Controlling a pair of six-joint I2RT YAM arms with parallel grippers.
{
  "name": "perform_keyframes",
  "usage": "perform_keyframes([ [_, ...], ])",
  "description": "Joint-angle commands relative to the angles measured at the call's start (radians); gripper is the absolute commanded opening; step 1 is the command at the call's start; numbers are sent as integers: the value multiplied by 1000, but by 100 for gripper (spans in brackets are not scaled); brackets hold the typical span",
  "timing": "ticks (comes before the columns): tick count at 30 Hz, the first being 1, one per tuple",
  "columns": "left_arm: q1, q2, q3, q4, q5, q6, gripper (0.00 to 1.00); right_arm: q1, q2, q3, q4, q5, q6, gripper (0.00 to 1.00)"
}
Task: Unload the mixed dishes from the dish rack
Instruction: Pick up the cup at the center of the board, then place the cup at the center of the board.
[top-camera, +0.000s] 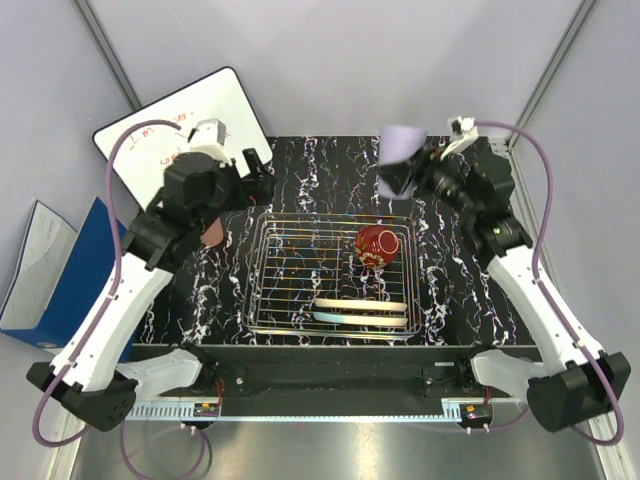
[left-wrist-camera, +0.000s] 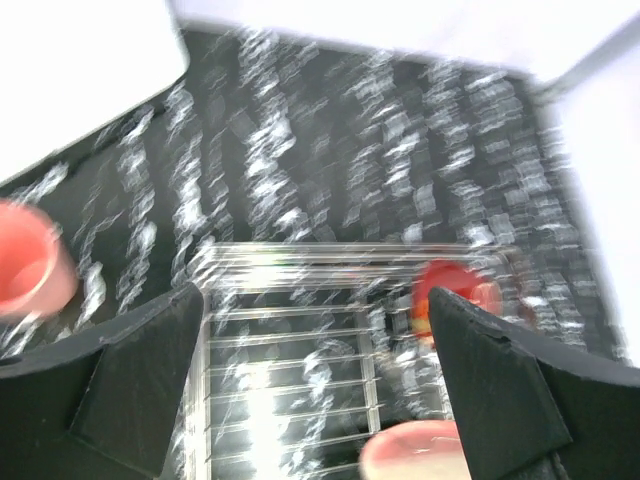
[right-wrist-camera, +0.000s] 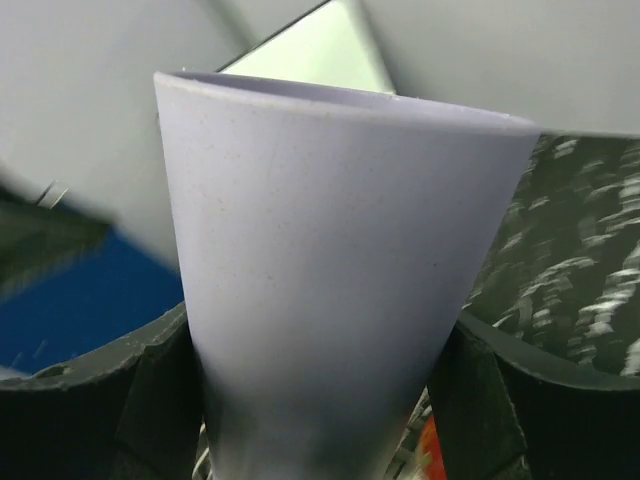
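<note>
While my right hand (top-camera: 400, 172) clamps the lavender cup (right-wrist-camera: 340, 250) above the desk's (top-camera: 300, 170) far edge, my left hand (left-wrist-camera: 315, 300) hangs spread, empty. Dish rack (top-camera: 262, 280), centre of desk: red bowl (top-camera: 376, 245), pink plate (top-camera: 360, 305), blue plate (top-camera: 335, 318). Salmon-pink cup (left-wrist-camera: 30, 262): by the left edge.

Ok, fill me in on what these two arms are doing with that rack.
The right gripper holds the lavender cup in the air over the far right of the table, beyond the dish rack. The left gripper is open and empty above the rack's left side. The salmon-pink cup sits on the table left of the rack. The red bowl, the pink plate and the light-blue plate are in the rack, not yet unloaded.
</note>
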Motion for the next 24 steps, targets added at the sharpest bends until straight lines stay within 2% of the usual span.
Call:
perform_keyframes([
  [1,56,-31,113,154,384,62,99,64,-111,-80,-1,-435,-11,0],
  [2,57,-24,126,176,458,78,99,81,-125,-86,-17,-458,-28,0],
  [3,57,-7,146,187,600,98,99,95,-140,-106,-58,-484,-34,0],
  [5,57,9,151,233,737,96,99,143,-183,-126,-115,-540,-40,0],
  [8,59,10,81,389,1050,-4,99,169,-252,-181,-124,-609,-15,0],
  [11,59,7,-17,555,1204,-116,99,172,-309,-231,-120,-644,7,0],
  [17,56,1,-97,658,1293,-176,99,175,-333,-262,-91,-685,33,0],
  [24,-5,-17,-151,665,1286,-169,99,193,-280,-316,47,-669,85,0],
])
